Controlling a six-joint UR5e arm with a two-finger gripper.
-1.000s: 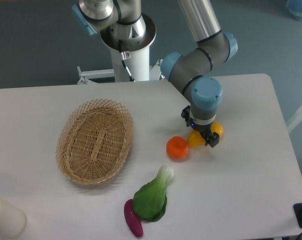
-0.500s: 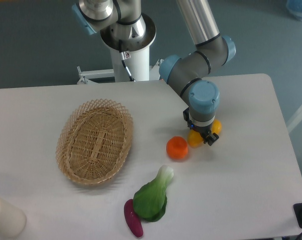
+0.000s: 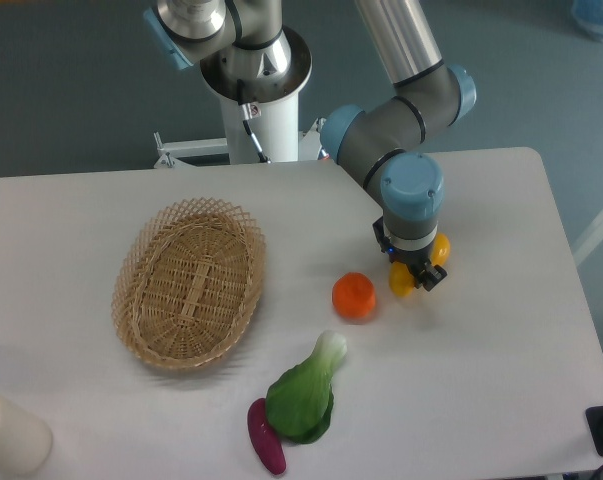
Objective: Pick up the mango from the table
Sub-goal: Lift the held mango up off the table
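Yellow mango (image 3: 402, 280) sits clamped in the gripper (image 3: 417, 277) near the orange (image 3: 353, 296).

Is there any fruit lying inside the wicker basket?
No, the wicker basket is empty; the orange sits on the table and the mango is under the gripper.

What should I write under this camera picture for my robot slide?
Robot gripper straddles the yellow mango on the white table, beside an orange.
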